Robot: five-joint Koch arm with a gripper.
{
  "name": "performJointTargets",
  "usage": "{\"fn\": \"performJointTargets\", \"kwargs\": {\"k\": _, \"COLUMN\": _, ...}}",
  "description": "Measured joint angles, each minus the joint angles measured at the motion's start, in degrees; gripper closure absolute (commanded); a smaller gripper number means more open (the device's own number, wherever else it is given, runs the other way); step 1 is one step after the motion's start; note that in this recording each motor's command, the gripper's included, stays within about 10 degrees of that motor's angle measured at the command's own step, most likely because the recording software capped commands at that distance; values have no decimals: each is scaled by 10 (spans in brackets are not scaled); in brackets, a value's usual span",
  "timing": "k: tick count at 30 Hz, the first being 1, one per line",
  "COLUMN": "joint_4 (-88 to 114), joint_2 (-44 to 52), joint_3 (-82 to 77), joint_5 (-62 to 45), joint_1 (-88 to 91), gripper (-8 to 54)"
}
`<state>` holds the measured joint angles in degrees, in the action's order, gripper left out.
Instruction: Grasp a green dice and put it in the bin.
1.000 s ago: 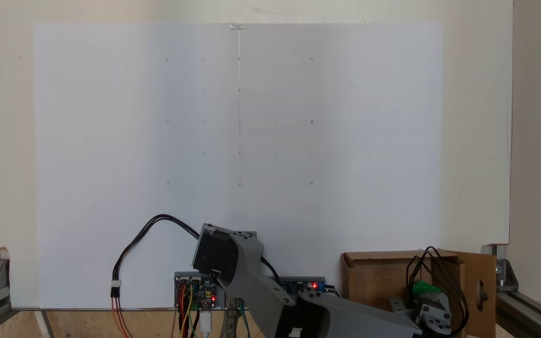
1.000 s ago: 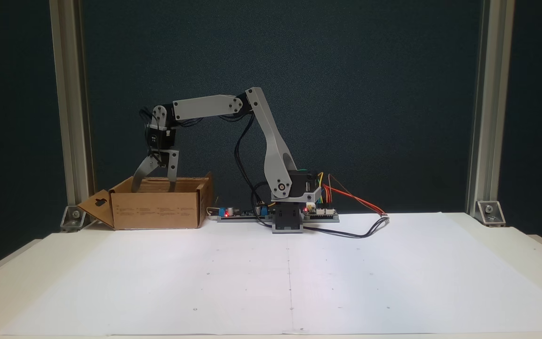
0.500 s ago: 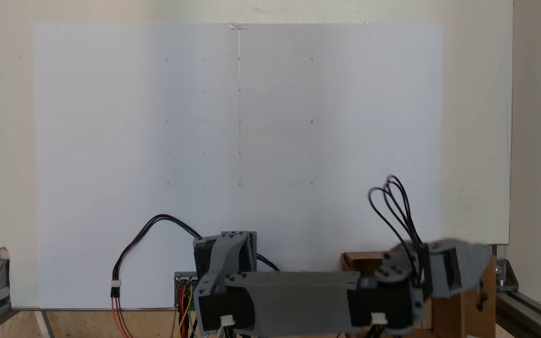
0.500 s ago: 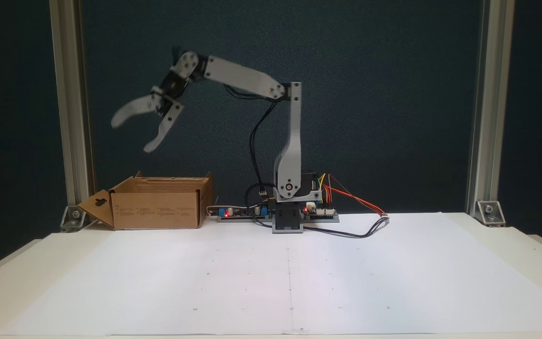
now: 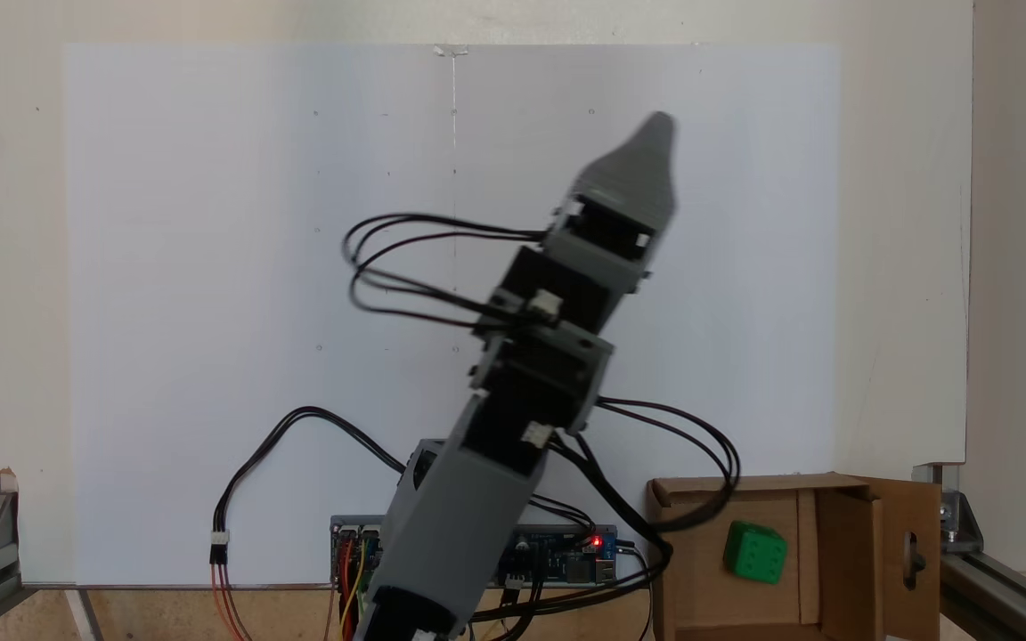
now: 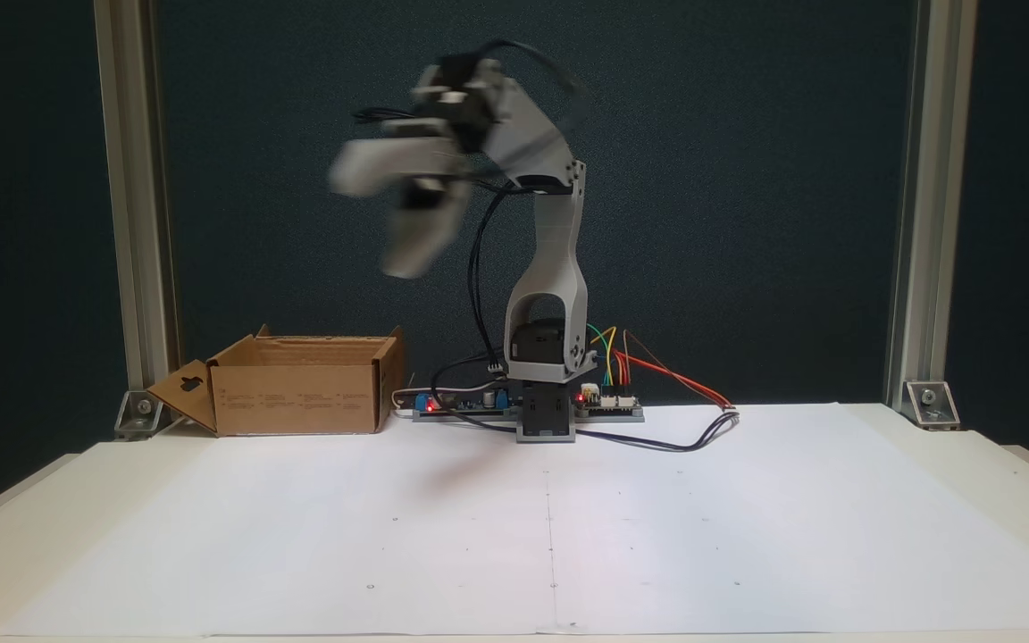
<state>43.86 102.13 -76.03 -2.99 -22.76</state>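
- Well, in the view from above, my claw (image 5: 655, 133) is up high over the white paper (image 5: 210, 267). It points away from my base. A second ago it was down in the bin (image 5: 834, 485), so I have swung up and away.
- From up here I see just one grey tip, because my two fingers line up one behind the other.
- The green dice (image 5: 754, 552) now lies on the floor of the bin. It is all by itself and nothing touches it. A second ago it was tucked right at my claw, and now it is free.
- My black wires (image 5: 406, 267) loop out beside my arm, and one loop hangs over the near edge of the bin.
- Now the view from the front. My claw (image 6: 372, 219) is blurry because I am moving fast. It is high in the air, nearer my base than the bin (image 6: 300, 388), and well above it.
- Even in the blur my two fingers stand apart, so my claw is let go and holds nothing.
- The bin sits in the same spot on the table, with its flap sticking out to the side. From the front its wall hides the dice.
- I think the job is done: the dice is in the bin, and I only need to go back to rest.
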Motion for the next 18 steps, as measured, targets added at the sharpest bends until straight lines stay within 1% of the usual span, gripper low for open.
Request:
{"fn": "performJointTargets", "kwargs": {"k": 4, "joint_4": -1, "joint_2": 57, "joint_3": -72, "joint_5": 0, "joint_1": 125, "gripper": 6}}
{"fn": "performJointTargets", "kwargs": {"k": 8, "joint_4": -38, "joint_2": 120, "joint_3": -212, "joint_5": 0, "joint_1": 210, "gripper": 7}}
{"fn": "performJointTargets", "kwargs": {"k": 14, "joint_4": -196, "joint_2": 223, "joint_3": -447, "joint_5": 0, "joint_1": 225, "gripper": 9}}
{"fn": "performJointTargets", "kwargs": {"k": 18, "joint_4": -299, "joint_2": 267, "joint_3": -530, "joint_5": 0, "joint_1": 222, "gripper": 8}}
